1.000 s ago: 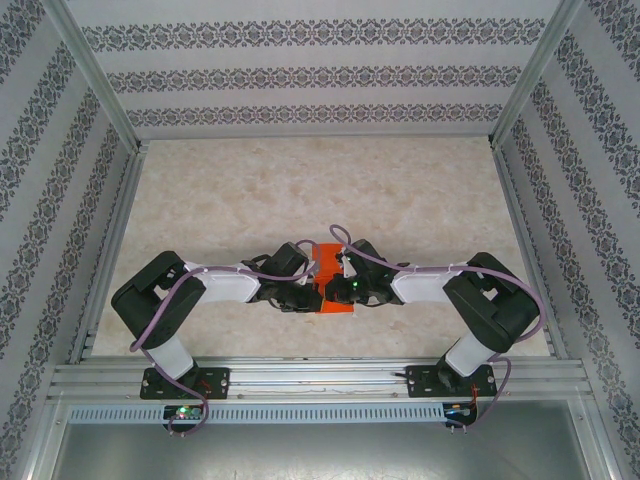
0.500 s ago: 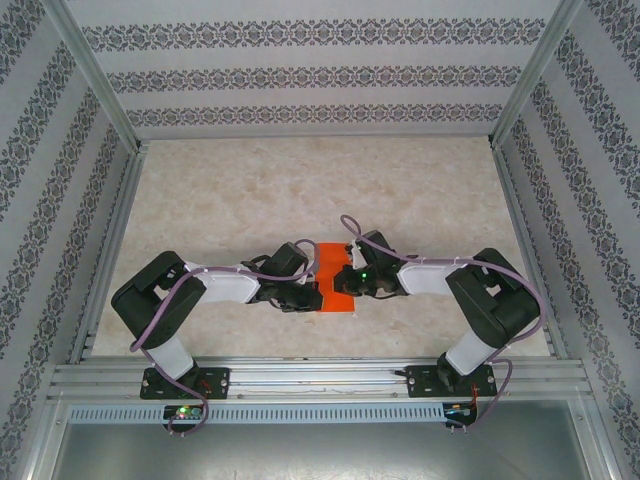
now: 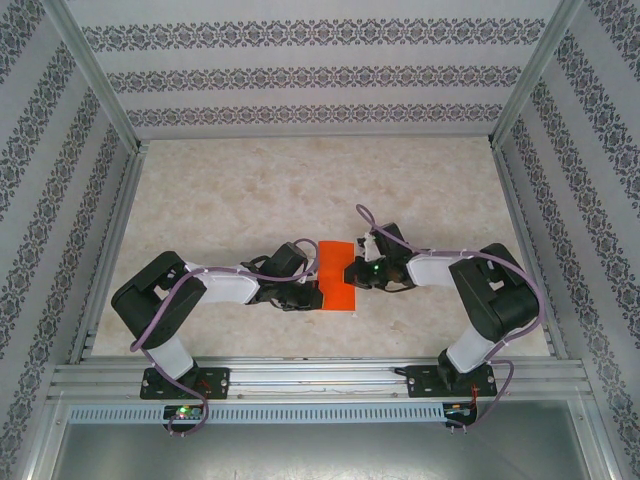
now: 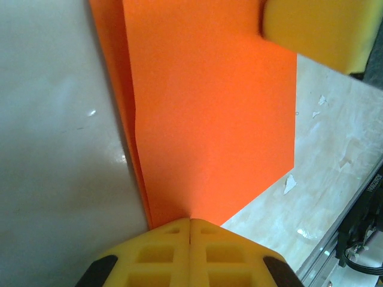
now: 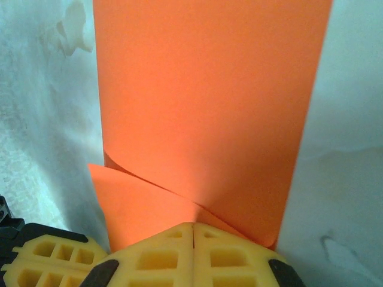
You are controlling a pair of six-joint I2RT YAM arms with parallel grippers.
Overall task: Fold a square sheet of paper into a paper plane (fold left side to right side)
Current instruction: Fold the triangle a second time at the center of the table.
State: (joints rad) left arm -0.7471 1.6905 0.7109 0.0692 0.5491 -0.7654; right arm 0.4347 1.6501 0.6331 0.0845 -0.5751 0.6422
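— Left gripper (image 4: pixel 190 222)?
— Closed, with fingertips pressed together, touching one edge of the square sheet of paper (image 4: pixel 209 119).
— Right gripper (image 5: pixel 192 226)?
— Closed also, tips at the other side, beside a slightly lifted layer.
— And the sheet?
— Folded, on the table (image 3: pixel 230 200), between both grippers.

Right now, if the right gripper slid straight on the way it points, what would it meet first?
The orange paper. The shut right gripper sits at its near edge, and the sheet stretches straight ahead as far as the wrist view shows. Whether the tips touch it is unclear.
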